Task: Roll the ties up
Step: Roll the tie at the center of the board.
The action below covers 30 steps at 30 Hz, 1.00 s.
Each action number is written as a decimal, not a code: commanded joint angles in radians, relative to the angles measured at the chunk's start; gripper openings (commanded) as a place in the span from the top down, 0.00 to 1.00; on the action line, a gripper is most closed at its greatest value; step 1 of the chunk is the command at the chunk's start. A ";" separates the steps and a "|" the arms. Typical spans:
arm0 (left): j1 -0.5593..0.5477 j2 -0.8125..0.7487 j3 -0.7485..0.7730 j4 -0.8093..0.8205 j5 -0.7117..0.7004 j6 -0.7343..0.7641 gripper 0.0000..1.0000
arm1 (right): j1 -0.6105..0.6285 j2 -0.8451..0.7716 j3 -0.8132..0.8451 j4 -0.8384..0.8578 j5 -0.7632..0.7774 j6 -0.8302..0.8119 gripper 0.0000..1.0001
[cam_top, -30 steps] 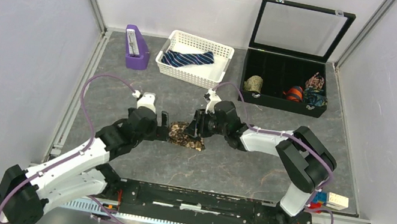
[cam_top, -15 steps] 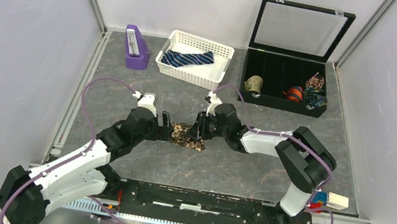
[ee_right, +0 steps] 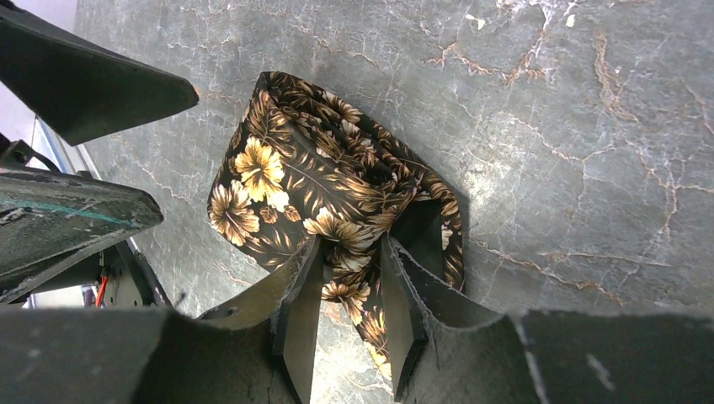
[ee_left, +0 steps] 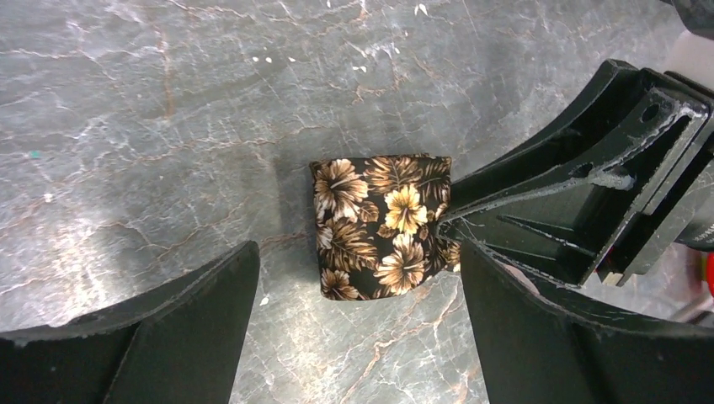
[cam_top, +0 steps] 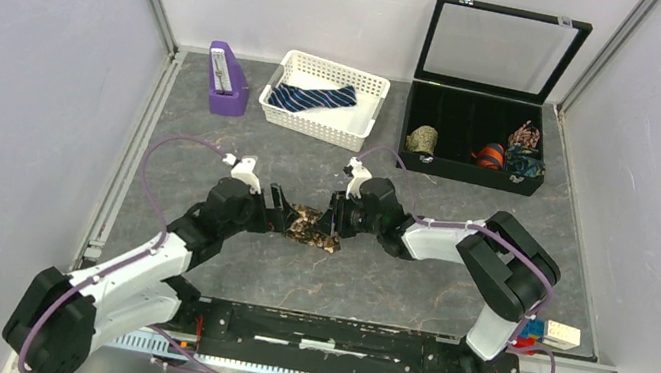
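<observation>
The brown-and-tan floral-print tie (cam_top: 311,227) lies loosely rolled on the grey table, mid-centre. It also shows in the left wrist view (ee_left: 383,225) and the right wrist view (ee_right: 311,181). My right gripper (cam_top: 333,219) is shut on the roll's right-hand side, with fabric pinched between its fingers (ee_right: 351,248). My left gripper (cam_top: 279,213) is open just left of the roll. Its fingers straddle the roll's near end without touching it (ee_left: 359,257). The navy striped tie (cam_top: 314,98) lies unrolled in the white basket (cam_top: 316,129).
An open black compartment case (cam_top: 471,173) at the back right holds several rolled ties. A purple holder (cam_top: 226,80) stands at the back left. Metal rails run along the table's left and near edges. A small white and coloured object (cam_top: 557,334) sits at the right near edge.
The left gripper has moved right, closer to the roll. The right gripper has shifted slightly right and nearer, and the brown tie looks more tightly gathered between them.
</observation>
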 commanded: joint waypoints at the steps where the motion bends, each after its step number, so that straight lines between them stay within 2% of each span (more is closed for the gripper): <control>1: 0.033 0.034 -0.040 0.192 0.131 -0.047 0.07 | 0.004 -0.007 -0.020 0.018 -0.002 -0.028 0.63; 7: 0.068 0.122 -0.110 0.360 0.203 -0.040 0.10 | 0.004 0.001 -0.026 0.029 -0.008 -0.029 0.63; 13: 0.108 0.221 -0.183 0.609 0.292 -0.089 0.14 | 0.004 0.006 -0.043 0.041 -0.012 -0.030 0.64; 18: 0.109 0.258 -0.187 0.669 0.310 -0.087 0.14 | 0.004 0.015 -0.044 0.048 -0.015 -0.028 0.64; 30: 0.108 0.453 -0.200 0.872 0.359 -0.121 0.28 | -0.001 0.037 -0.035 0.056 -0.021 -0.028 0.64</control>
